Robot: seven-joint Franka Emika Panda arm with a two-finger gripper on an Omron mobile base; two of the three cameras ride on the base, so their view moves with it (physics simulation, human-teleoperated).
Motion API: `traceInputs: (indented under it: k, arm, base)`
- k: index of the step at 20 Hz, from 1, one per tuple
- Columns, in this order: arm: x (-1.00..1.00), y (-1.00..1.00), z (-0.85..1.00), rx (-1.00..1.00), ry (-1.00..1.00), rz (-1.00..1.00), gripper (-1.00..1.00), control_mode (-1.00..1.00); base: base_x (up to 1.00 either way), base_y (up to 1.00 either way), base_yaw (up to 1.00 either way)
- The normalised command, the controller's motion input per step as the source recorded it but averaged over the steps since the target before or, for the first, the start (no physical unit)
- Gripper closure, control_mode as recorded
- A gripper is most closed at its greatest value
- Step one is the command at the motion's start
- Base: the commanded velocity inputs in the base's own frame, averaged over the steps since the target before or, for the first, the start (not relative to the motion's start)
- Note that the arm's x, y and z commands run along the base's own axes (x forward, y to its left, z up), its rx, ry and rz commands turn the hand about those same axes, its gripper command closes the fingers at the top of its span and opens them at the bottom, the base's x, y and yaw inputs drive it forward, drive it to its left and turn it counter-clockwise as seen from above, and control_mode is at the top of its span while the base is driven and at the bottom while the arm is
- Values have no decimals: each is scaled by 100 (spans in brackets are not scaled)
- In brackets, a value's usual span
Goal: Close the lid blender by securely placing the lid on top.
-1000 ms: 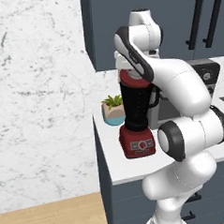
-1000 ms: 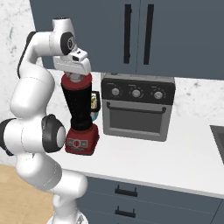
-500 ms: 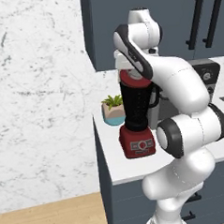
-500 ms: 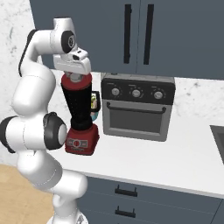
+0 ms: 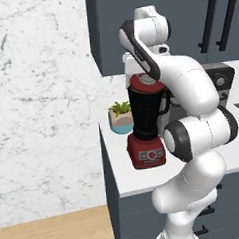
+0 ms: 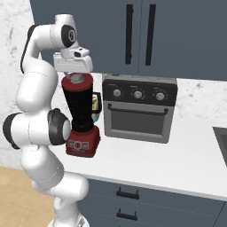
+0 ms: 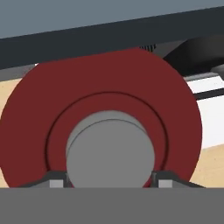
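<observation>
- The flat round red lid with its raised grey centre knob lay directly under the pincer, and the two dark fingertips stood against either side of the knob, so the pincer was pinching the lid by its knob.
- In the right base view the lid sat at the top of the tall dark translucent blender jar on its boxy red base, just below the pincer; whether it was fully seated on the rim could not be told.
- The blender stood on the white worktop, with a small potted plant in a pale blue pot behind it and a grey-black oven with knobs beside it.
- Judged from this, the placing step was in hand, at or near its end.
- The next move would likely call for a short, straight press down to settle the lid level, then spreading the fingers and lifting straight up so the lid was not dragged off.
</observation>
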Motion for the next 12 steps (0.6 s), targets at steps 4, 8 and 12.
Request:
traceInputs:
  k: [4,8,12]
  arm:
    - [-3,0,-38,0,0,2,100,-100]
    - [-2,4,-43,1,-3,1,100,-100]
    - [1,39,-18,6,-1,0,100,-100]
  base:
    - [0,0,0]
    - [0,0,0]
    - [0,0,0]
